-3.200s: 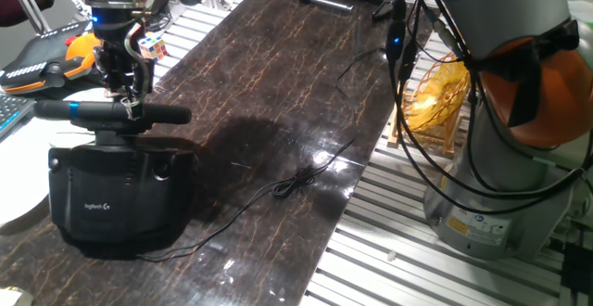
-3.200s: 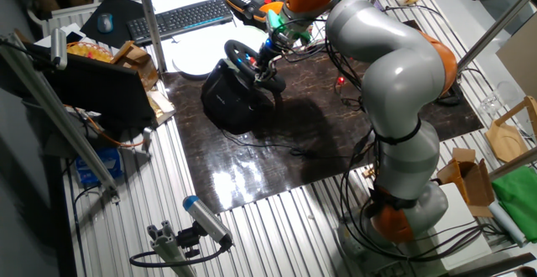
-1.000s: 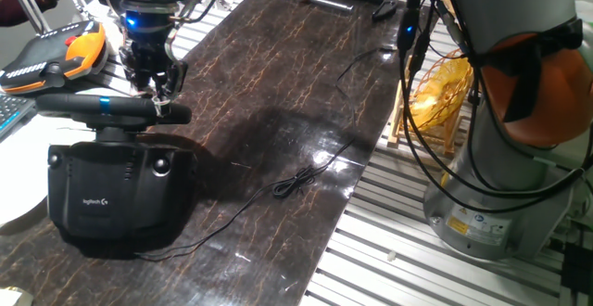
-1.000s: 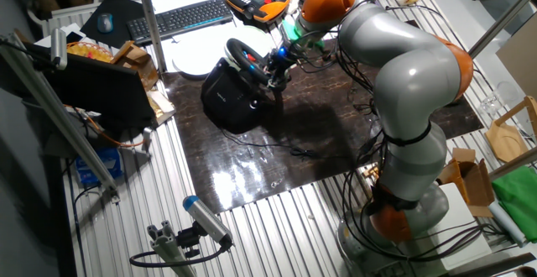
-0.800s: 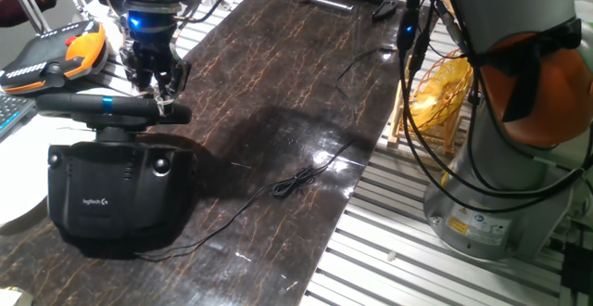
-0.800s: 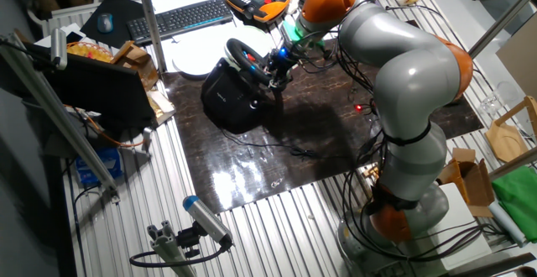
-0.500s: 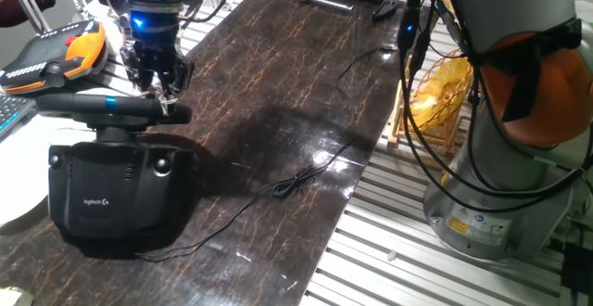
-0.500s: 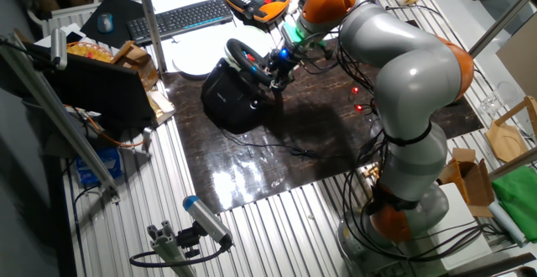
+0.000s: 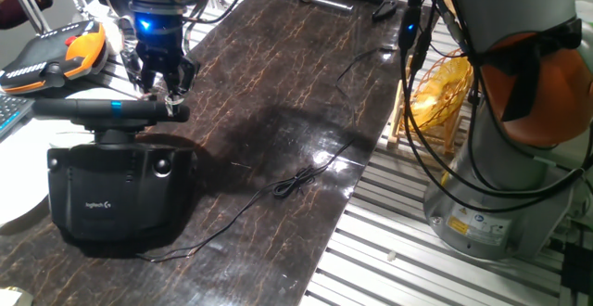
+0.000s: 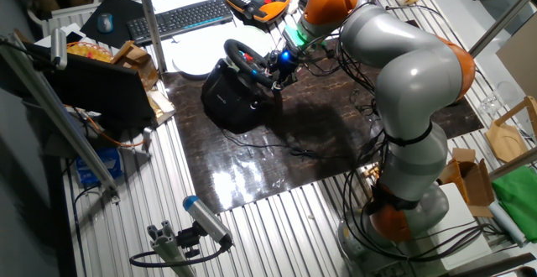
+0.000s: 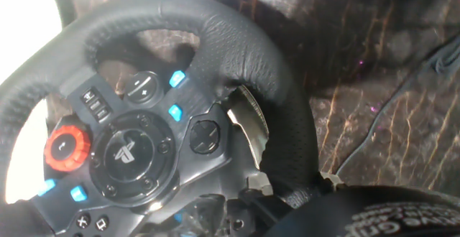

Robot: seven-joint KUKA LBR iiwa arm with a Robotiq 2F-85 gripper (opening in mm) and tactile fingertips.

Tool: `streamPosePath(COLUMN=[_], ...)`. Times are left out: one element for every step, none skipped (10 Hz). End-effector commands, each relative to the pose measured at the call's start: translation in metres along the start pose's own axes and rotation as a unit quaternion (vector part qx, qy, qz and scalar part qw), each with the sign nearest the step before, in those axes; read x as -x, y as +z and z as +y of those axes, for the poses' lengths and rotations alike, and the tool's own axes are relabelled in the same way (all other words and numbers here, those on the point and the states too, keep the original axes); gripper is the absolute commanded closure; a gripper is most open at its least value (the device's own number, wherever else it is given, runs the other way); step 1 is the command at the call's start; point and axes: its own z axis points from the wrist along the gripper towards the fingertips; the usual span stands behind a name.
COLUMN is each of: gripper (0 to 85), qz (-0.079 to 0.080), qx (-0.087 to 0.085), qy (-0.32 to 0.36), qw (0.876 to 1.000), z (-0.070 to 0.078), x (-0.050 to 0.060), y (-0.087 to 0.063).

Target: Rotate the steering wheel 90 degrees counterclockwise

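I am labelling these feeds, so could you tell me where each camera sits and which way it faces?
One fixed view: low at the table's end, facing the wheel base's logo side; gripper and arm base show.
The other fixed view: high, off the table's side, looking down; the whole arm shows.
Hand view: on the hand, facing the wheel's hub; a dark gripper part shows at the bottom edge.
Shared: all three show the wheel.

My pincer (image 9: 165,97) sits at the rim of the steering wheel (image 9: 107,110), with its fingers partly open around it. In my hand view the steering wheel (image 11: 180,93) is cut off at the left and bottom edges, fingers partly seen.
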Motion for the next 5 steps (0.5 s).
streamPosePath(gripper=[84.3,84.3,84.3,84.3,84.3], qz=[0.000,-0.001,-0.001,-0.001,-0.001], qx=[-0.004,-0.004,-0.004,-0.003,-0.001], qy=[-0.015,-0.025,-0.036,-0.040,-0.043], qw=[1.000,1.000,0.999,0.999,0.999], z=[-0.0003,-0.0005,-0.0017,-0.0025,-0.0032], x=[0.0004,0.0012,0.0020,0.0027,0.0033], y=[0.0006,0.0014,0.0027,0.0033,0.0039])
